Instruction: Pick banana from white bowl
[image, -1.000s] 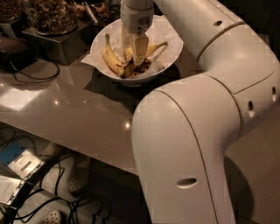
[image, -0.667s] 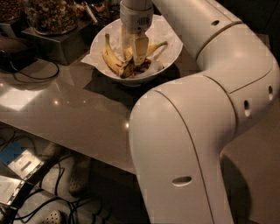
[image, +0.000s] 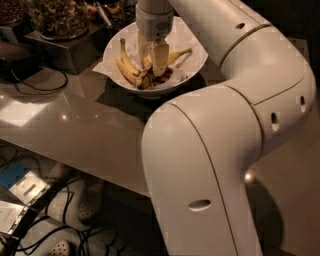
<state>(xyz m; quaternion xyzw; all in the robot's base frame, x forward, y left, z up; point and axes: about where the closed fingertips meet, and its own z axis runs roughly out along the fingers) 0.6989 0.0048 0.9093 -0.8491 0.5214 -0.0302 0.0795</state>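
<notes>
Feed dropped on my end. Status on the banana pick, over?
Gripper down inside large glossy white bowl, among the bananas. Long yellow banana with brown bruised end lying in bowl, not lifted. Cleaner yellow banana close beside gripper.

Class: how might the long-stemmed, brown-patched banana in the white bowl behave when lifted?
The banana is probably stiff along its yellow length, but its dark brown end looks soft and may squash. Its curve could let it rock on the crumpled paper lining the white bowl. The gripper, down in the bowl beside it, should likely squeeze gently.
</notes>
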